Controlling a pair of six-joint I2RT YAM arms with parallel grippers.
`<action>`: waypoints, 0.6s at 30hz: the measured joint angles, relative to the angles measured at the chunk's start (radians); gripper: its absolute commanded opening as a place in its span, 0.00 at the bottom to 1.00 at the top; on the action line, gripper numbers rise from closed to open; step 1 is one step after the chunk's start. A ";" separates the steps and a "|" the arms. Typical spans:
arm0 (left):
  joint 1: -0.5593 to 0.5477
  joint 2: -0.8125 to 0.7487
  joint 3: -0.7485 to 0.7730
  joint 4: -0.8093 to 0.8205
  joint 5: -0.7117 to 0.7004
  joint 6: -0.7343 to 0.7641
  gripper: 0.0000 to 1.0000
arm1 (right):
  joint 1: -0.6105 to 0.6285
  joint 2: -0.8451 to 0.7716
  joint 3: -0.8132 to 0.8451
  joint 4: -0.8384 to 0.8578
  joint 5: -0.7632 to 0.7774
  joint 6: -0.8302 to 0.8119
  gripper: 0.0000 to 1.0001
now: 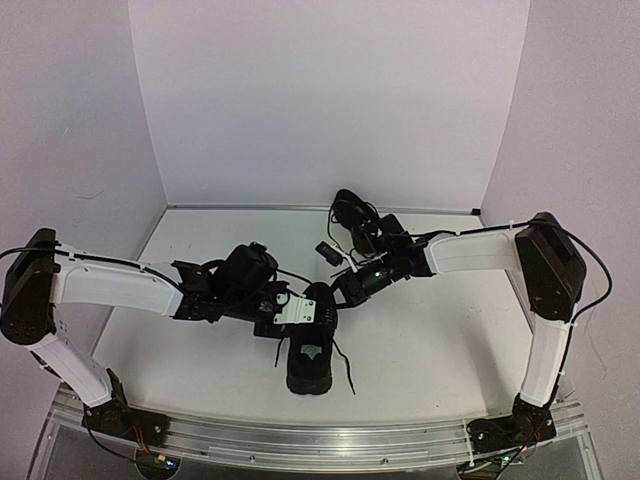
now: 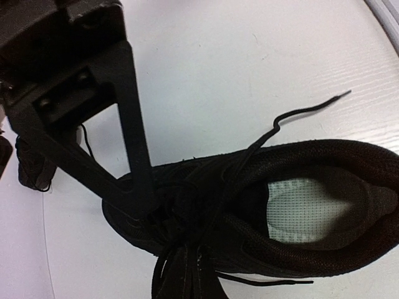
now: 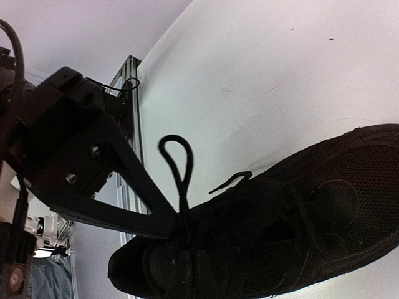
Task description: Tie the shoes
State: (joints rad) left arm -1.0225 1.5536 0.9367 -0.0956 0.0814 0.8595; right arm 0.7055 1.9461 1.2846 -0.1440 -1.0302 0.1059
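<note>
Found shoe [image 1: 310, 355] at table [image 1: 440, 340] front, second shoe [image 1: 352, 215] behind. Saw right jaws clamped on loop [image 3: 182, 193]; left jaws together at laces [image 2: 177, 265], grip unclear. Judged laces thin, limp, slippery; best pinched near loop base.

the front shoe [image 1: 310, 362] lies on the table [image 1: 440, 330] at the near middle. the back shoe [image 1: 350, 212] lies behind it, a little to the right. the left gripper [image 2: 140, 193] comes from the left and the right gripper [image 3: 177, 218] from the right, both onto the front shoe's laces. a lace loop [image 3: 177, 156] stands just above the right gripper's tips.
</note>
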 measured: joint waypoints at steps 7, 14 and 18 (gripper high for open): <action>0.000 -0.015 0.000 0.000 0.005 -0.033 0.00 | 0.000 0.001 0.000 0.000 0.000 0.004 0.00; 0.000 0.019 0.005 0.026 0.002 -0.080 0.00 | 0.000 0.001 0.000 0.000 0.000 0.007 0.00; 0.000 0.050 0.012 0.055 -0.003 -0.108 0.00 | 0.000 0.001 0.000 0.000 -0.001 0.011 0.00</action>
State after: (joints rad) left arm -1.0225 1.6035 0.9483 -0.0409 0.0781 0.7518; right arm 0.7055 1.9472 1.2850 -0.1440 -1.0316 0.1165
